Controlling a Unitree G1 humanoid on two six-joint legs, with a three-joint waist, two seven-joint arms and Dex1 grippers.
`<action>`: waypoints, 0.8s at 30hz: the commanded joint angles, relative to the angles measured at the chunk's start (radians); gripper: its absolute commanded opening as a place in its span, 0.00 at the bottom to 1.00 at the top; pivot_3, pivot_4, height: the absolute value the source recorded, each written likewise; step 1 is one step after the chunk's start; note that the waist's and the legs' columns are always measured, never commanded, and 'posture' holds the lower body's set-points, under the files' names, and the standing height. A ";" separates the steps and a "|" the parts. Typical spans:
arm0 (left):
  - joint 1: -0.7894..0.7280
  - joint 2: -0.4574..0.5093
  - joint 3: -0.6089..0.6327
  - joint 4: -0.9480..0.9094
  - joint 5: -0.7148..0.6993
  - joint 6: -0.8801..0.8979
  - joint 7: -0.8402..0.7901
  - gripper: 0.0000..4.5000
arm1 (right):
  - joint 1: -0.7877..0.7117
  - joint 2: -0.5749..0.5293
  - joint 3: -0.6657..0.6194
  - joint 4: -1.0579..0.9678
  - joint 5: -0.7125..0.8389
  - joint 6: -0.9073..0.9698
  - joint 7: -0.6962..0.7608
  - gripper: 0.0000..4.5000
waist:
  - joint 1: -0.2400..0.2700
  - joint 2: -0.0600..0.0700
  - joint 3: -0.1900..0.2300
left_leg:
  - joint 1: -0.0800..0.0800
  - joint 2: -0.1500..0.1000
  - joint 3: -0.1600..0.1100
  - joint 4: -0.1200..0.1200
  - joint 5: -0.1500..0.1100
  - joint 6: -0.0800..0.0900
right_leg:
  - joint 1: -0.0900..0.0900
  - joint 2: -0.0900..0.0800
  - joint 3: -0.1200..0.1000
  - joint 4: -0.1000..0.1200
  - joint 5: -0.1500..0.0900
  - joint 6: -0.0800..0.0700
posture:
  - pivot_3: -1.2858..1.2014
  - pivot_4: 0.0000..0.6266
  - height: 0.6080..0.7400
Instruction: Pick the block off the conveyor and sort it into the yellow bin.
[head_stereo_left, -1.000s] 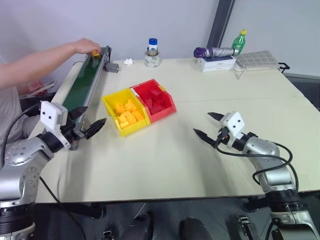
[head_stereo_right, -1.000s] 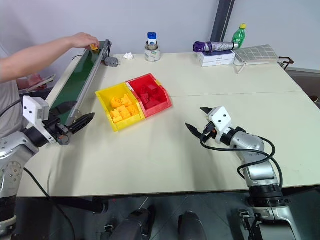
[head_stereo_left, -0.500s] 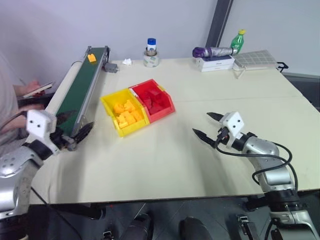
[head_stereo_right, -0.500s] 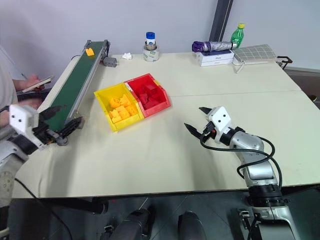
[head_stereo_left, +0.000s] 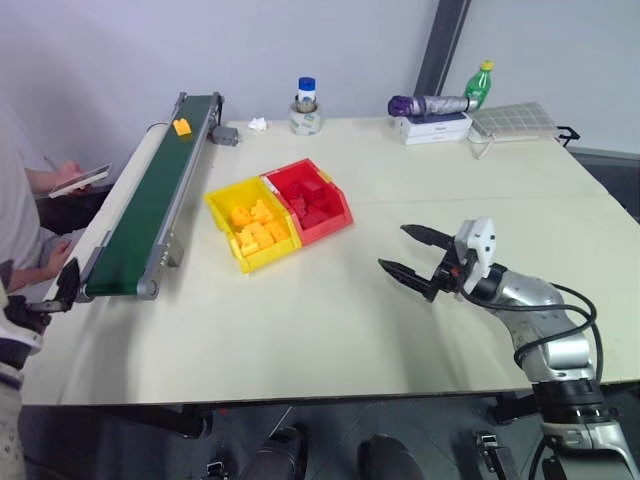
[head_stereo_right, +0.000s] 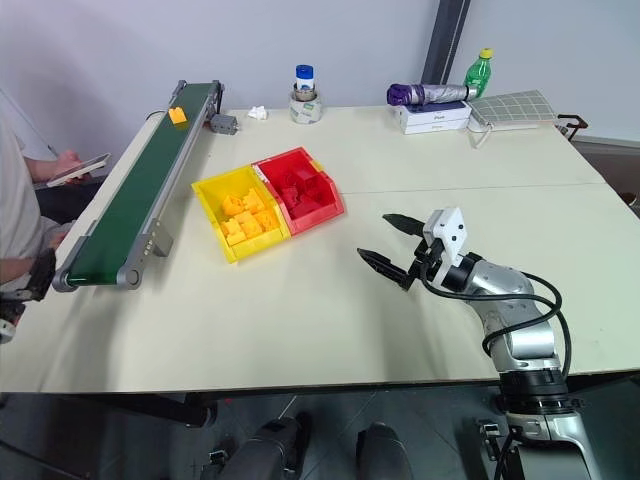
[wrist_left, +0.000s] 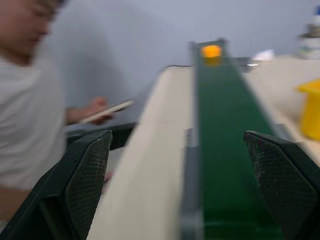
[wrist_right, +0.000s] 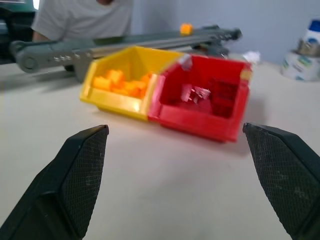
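Where the conveyor (head_stereo_left: 150, 210) ends, small yellow-orange block (head_stereo_left: 182, 127); both claws spread, empty

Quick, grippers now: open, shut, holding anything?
Left gripper: open, empty, aimed along the conveyor toward the block.
Right gripper: open, empty, above the table, facing the bins.

Left side cut off

I see my left gripper (head_stereo_left: 62, 285) clipped by the edge; the person (head_stereo_right: 15, 215) is half out of frame.
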 joint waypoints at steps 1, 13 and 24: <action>0.009 -0.011 0.000 -0.044 -0.008 -0.022 0.011 0.98 | 0.007 -0.008 -0.018 -0.055 0.028 -0.022 0.032 1.00 | 0.002 -0.001 0.000 | 0.000 0.000 0.000 0.000 0.000 0.000 | 0.000 0.000 0.000 0.000 0.000 0.000 | 0.52 0.24 1.00; -0.039 0.013 -0.058 -0.040 -0.014 0.023 0.006 0.98 | 0.018 -0.007 -0.010 -0.065 0.011 -0.037 0.041 1.00 | -0.001 -0.001 0.000 | 0.000 0.002 0.002 0.000 0.000 0.000 | -0.001 0.001 0.001 0.000 0.001 -0.001 | 0.52 0.24 1.00; -0.062 0.029 -0.076 -0.029 -0.013 0.031 0.005 0.98 | 0.035 -0.008 0.007 -0.076 -0.008 -0.075 0.056 1.00 | -0.001 -0.001 0.000 | 0.000 0.002 0.003 0.000 0.000 0.000 | -0.001 0.001 0.002 0.000 0.001 -0.001 | 0.52 0.24 1.00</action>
